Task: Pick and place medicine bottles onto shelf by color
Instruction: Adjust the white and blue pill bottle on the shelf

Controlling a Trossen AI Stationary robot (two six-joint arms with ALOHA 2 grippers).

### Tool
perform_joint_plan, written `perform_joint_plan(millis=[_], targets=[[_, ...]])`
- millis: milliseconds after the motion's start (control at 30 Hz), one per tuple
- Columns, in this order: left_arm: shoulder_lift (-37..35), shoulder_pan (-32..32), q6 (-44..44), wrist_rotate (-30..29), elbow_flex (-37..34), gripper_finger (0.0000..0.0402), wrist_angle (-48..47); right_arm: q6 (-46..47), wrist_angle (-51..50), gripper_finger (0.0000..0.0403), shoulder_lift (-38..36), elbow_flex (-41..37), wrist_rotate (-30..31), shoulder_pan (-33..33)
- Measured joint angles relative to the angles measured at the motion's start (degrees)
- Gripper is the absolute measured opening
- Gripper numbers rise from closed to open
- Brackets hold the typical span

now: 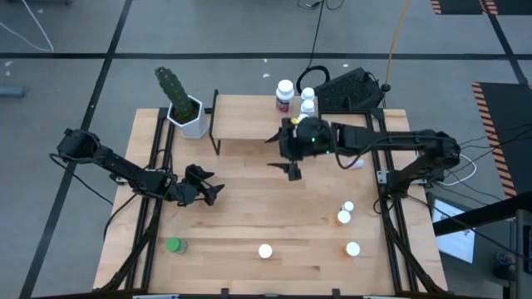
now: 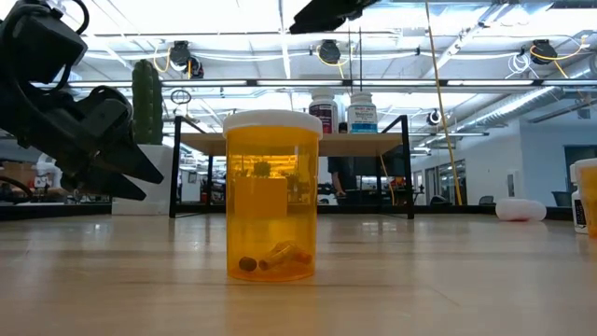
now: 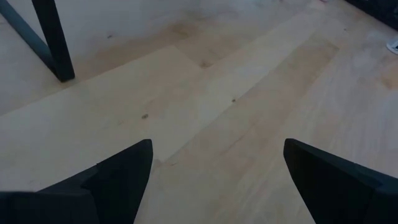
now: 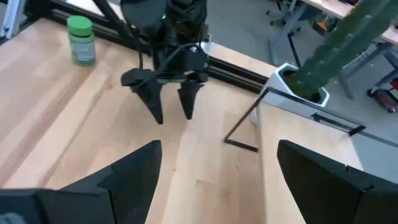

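Several medicine bottles [image 1: 285, 95] [image 1: 307, 101] stand upright on the shelf [image 1: 249, 124] at the table's far side. Others stand on the table: a green one [image 1: 174, 246] near left, an orange one [image 2: 272, 196] at the near middle, and three more [image 1: 345, 214] [image 1: 353, 248] near right. My right gripper [image 1: 278, 154] hangs open in the air over the shelf's near edge, pointing toward the table's left, with nothing between its fingers [image 4: 219, 143]. My left gripper [image 1: 212, 184] stands open and empty low over the table's left half [image 3: 217, 143].
A white pot with a green cactus [image 1: 187, 112] stands by the shelf's left end. A small white thing [image 2: 520, 209] lies on the table at the right. A black shelf leg [image 3: 56, 43] stands ahead of my left gripper. Bare wood lies in the table's middle.
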Motion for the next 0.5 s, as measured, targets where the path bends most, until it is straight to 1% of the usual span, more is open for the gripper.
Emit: perform_joint_plan(millis=[200, 400, 500], targets=[[0.00, 0.04, 0.07, 0.00, 0.00, 0.0365, -0.07, 0.65, 3.17, 0.0312, -0.02, -4.02, 2.23, 3.33], [-0.01, 0.04, 0.12, 0.00, 0.00, 0.0365, -0.13, 0.68, 7.87, 0.0312, -0.31, -8.40, 7.57, 6.01], [0.00, 0.04, 0.14, 0.00, 0.00, 0.0365, -0.32, 1.24, 9.89, 0.0312, -0.50, -10.02, 7.69, 6.48]])
